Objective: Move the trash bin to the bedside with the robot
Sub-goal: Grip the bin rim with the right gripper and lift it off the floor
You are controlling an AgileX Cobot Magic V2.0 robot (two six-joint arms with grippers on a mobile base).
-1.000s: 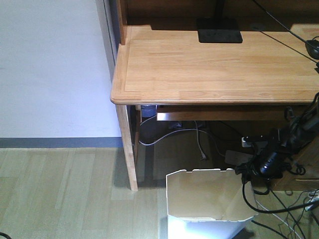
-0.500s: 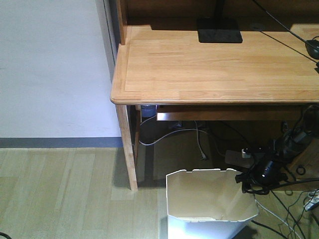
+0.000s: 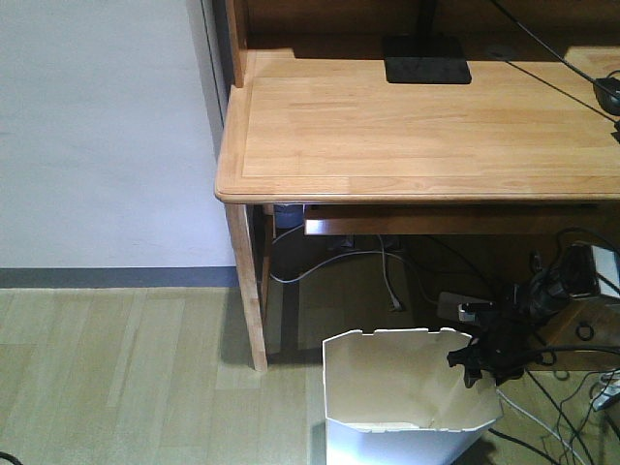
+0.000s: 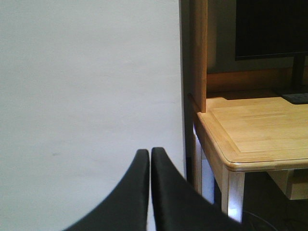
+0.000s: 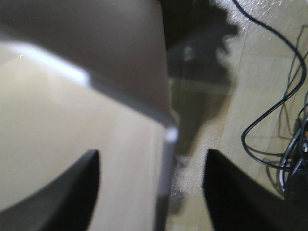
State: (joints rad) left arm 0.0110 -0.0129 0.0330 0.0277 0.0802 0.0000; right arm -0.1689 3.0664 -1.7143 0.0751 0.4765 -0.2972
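The white trash bin (image 3: 407, 392) stands on the wood floor in front of the desk, bottom centre of the front view. My right gripper (image 3: 475, 366) is at the bin's right rim. In the right wrist view it (image 5: 151, 156) is open and straddles the bin's wall (image 5: 166, 144): the left finger is over the bin's inside (image 5: 72, 125) and the right finger is outside, above the floor. The fingers do not touch the wall. My left gripper (image 4: 147, 153) is shut and empty, raised and facing the white wall. The bed is out of view.
The light wooden desk (image 3: 417, 126) stands behind the bin, with its front leg (image 3: 247, 291) to the bin's left. A black monitor base (image 3: 426, 58) sits on the desk. Cables (image 3: 368, 257) and a power strip (image 3: 455, 305) lie under the desk. More cables (image 5: 269, 115) lie right of the bin.
My right arm has moved down and to the left, from above the bin's right rim to where its fingers straddle the wall. The bin has not moved.
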